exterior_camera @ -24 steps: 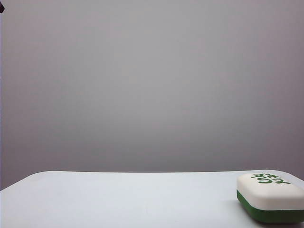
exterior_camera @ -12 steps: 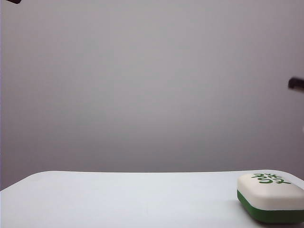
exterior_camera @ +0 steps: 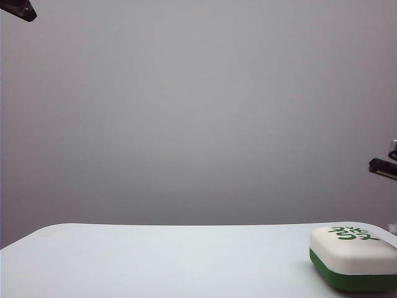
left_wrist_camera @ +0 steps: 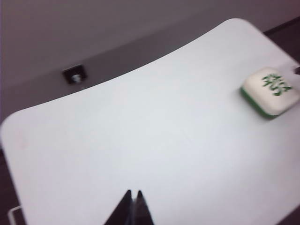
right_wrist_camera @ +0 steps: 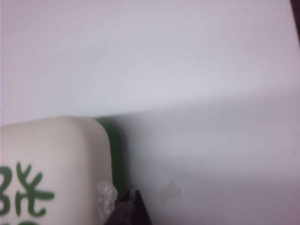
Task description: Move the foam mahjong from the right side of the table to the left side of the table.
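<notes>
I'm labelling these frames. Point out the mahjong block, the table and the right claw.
mahjong block (exterior_camera: pixel 352 251), exterior view, white top.
table (exterior_camera: pixel 155 261), exterior view, bare surface.
right claw (right_wrist_camera: pixel 130 202), right wrist view, fingertips beside the block.

Left gripper (left_wrist_camera: pixel 132 206): two dark, near-black fingers tapering to sharp points, tips pressed together, matte finish. Right gripper (right_wrist_camera: pixel 129 206): same dark pointed fingertips, blurred at close range. In the exterior view only black, angular arm fragments show at the frame edges.
</notes>
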`<state>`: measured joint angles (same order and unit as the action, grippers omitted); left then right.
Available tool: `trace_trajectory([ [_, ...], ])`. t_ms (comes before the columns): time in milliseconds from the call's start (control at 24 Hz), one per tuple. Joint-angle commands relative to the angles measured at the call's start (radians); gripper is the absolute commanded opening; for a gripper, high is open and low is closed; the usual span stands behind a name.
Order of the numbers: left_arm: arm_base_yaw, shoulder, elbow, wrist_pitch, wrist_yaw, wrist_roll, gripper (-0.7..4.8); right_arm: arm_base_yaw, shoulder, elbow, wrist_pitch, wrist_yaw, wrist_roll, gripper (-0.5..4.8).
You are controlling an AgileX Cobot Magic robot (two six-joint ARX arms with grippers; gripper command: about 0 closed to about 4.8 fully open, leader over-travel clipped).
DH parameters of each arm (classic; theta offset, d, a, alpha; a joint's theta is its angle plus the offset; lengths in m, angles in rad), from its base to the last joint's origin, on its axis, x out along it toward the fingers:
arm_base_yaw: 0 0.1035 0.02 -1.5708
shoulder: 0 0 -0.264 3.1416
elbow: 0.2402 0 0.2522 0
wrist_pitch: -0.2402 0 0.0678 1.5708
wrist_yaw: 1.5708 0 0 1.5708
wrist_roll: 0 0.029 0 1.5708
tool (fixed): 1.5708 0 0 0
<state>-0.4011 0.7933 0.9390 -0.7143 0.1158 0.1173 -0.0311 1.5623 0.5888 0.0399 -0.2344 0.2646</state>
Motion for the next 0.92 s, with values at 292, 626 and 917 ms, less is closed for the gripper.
trace_trajectory([
  [292, -0.079, -0.001, 0.003, 0.038, -0.116, -0.022, -0.05, 0.043, 0.105, 0.009, 0.087, -0.058, 0.024, -0.05],
  [626, -0.079, -0.001, 0.003, 0.019, -0.112, -0.021, -0.05, 0.170, 0.124, 0.009, 0.106, -0.049, 0.077, -0.05],
  [917, -0.079, -0.001, 0.003, 0.005, -0.099, -0.018, -0.05, 0.291, 0.180, 0.075, 0.119, -0.030, 0.142, -0.05],
])
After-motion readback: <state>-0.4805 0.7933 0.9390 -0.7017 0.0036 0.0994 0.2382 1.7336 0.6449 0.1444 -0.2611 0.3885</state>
